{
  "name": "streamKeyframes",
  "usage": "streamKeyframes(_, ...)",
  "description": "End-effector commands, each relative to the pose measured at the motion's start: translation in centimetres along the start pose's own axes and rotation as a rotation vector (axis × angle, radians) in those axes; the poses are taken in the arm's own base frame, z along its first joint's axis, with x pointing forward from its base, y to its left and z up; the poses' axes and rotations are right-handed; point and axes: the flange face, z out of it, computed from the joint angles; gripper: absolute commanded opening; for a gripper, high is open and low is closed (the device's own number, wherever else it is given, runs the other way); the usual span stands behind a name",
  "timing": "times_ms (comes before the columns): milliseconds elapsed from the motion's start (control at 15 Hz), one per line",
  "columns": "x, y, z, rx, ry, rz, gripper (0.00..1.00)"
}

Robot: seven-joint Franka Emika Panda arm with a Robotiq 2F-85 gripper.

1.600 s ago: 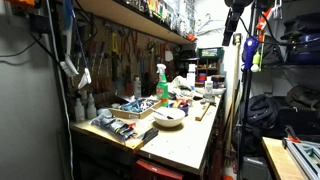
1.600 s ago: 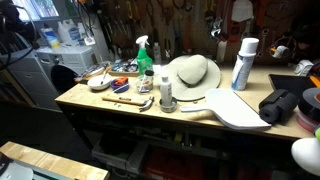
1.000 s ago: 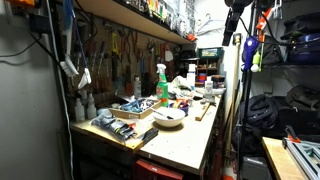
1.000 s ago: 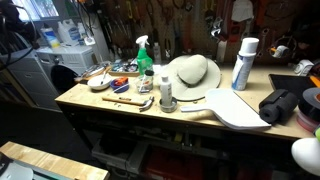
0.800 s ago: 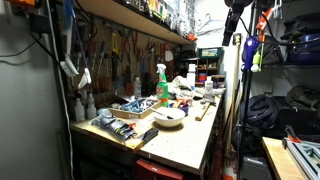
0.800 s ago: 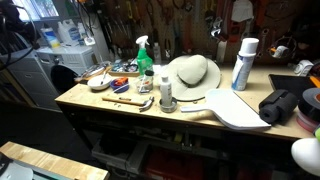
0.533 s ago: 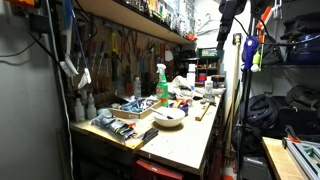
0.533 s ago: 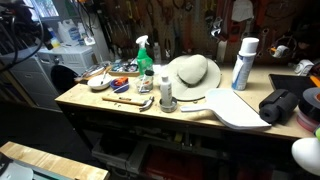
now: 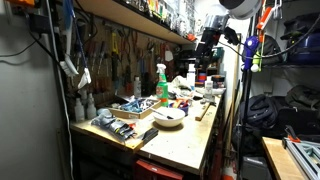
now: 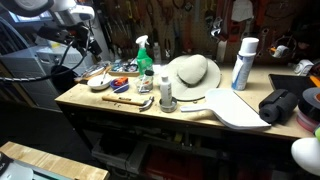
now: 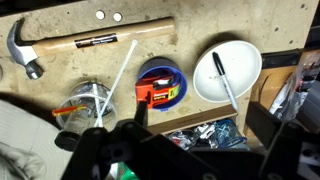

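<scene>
My gripper (image 11: 200, 125) is open and empty, hanging high above the workbench; its dark fingers (image 11: 265, 118) frame a box of small hardware (image 11: 205, 130). Below it lie a white bowl (image 11: 228, 72) with a pen in it, a blue cup with an orange-red tape dispenser (image 11: 160, 85), a clear cup (image 11: 90, 105) and a hammer (image 11: 90, 40). The arm and gripper show in both exterior views (image 9: 208, 45) (image 10: 85, 38), above the bench end where the bowl (image 10: 99, 83) sits.
A green spray bottle (image 10: 145, 55), a straw hat (image 10: 192, 72), a white spray can (image 10: 243, 63), a white dustpan (image 10: 235, 108) and a black roll (image 10: 283, 105) stand on the bench. Tools hang on the back wall. A shelf (image 9: 140, 20) overhangs the bench.
The arm has swung down into both exterior views, from mostly out of frame to above the bowl end of the bench. Objects on the bench have not moved.
</scene>
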Motion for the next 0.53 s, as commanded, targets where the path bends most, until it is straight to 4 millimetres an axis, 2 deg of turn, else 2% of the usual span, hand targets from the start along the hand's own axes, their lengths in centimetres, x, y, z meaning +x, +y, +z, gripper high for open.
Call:
streamKeyframes(0,0.7,0.7,0.6,0.011,-0.013,0.013,1.0)
streamKeyframes(267,1.8,0.7,0.9,0.017,-0.017,0.015,1.0)
streamKeyframes(333,2.4,1.0,1.4,-0.05,0.039,0.049,1.0)
streamKeyframes(467,4.5,2.3,1.2,-0.128,0.16,0.004,1.0)
